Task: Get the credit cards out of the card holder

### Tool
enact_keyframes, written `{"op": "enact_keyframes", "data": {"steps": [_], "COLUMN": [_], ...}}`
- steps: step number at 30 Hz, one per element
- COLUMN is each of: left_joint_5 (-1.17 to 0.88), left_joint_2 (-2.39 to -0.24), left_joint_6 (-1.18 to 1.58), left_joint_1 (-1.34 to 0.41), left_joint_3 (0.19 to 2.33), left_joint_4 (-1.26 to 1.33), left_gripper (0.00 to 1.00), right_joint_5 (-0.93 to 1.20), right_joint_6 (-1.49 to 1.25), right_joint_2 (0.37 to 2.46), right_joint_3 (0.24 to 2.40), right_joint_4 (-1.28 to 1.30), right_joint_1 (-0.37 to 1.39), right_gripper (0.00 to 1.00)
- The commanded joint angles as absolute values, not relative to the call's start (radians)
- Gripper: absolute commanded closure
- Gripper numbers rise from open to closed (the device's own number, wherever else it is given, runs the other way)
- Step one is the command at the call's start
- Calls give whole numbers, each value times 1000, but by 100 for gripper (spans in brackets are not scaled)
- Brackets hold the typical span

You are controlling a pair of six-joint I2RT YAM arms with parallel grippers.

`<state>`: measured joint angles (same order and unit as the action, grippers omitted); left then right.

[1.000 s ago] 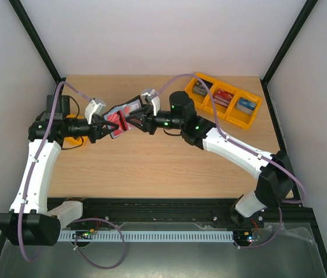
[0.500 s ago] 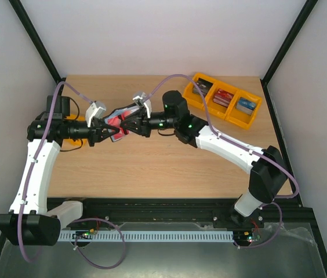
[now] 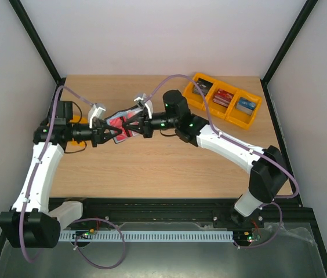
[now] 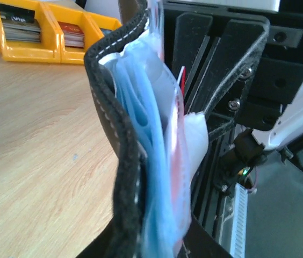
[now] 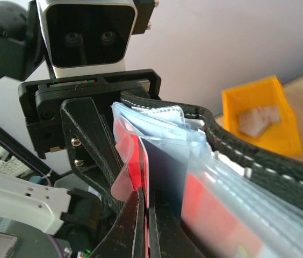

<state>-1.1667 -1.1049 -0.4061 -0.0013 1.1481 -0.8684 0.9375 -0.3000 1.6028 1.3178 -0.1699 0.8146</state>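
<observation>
1. In the top view, the card holder [image 3: 117,121] is held in the air above the table [image 3: 152,168], toward 10 o'clock from the table's middle, between the two hands.
2. The left hand [image 3: 112,135] is clamped on the holder from its 8 o'clock side. The right hand [image 3: 127,130] meets it from 3 o'clock.
3. A row of yellow trays [image 3: 215,111] holding card stacks is set at 1 o'clock on the table, well apart from the holder.
4. In the left wrist view, the holder's black stitched edge [image 4: 122,161] is seen upright, rising from 6 o'clock, where it is gripped. The gripping fingers themselves are hidden.
5. Blue clear pockets [image 4: 151,161] are fanned out just right of that edge, and the red-marked cards [image 4: 180,86] are tucked among them. The yellow trays [image 4: 33,51] are seen at 11 o'clock.
6. In the right wrist view, the right hand's fingers [image 5: 130,231] at 6 o'clock are pressed tightly together at the edge of the pockets. A thin pale edge lies between them, but it cannot be told whether it is card or pocket film.
7. Red-marked cards [image 5: 130,161] are seen inside the pockets, the holder's black edge [image 5: 237,150] curves toward 4 o'clock, and a single yellow tray [image 5: 259,113] is seen at 3 o'clock.
</observation>
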Motion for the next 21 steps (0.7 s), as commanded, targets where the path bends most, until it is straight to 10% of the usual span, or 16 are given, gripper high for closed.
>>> {"op": "enact_keyframes", "data": {"steps": [1,11,21], "left_joint_5": [-1268,-1079,-738], "left_joint_2": [-1102,-1301,-1396], "left_joint_6": [72,251,247], "left_joint_1": [-12,-87,-75], "left_joint_3": [900,706,655], "left_joint_4": [-410,-168,-186], "left_gripper": [93,94,41], "right_joint_5": [778,783,795], "right_joint_6": [-368,-615,-669], "right_joint_2": [1661,1838,2012], "right_joint_3": [1300,1104,1122], "right_joint_4": [-30,-238,-192], "right_joint_1": [815,815,766], "right_gripper": [98,98,98]}}
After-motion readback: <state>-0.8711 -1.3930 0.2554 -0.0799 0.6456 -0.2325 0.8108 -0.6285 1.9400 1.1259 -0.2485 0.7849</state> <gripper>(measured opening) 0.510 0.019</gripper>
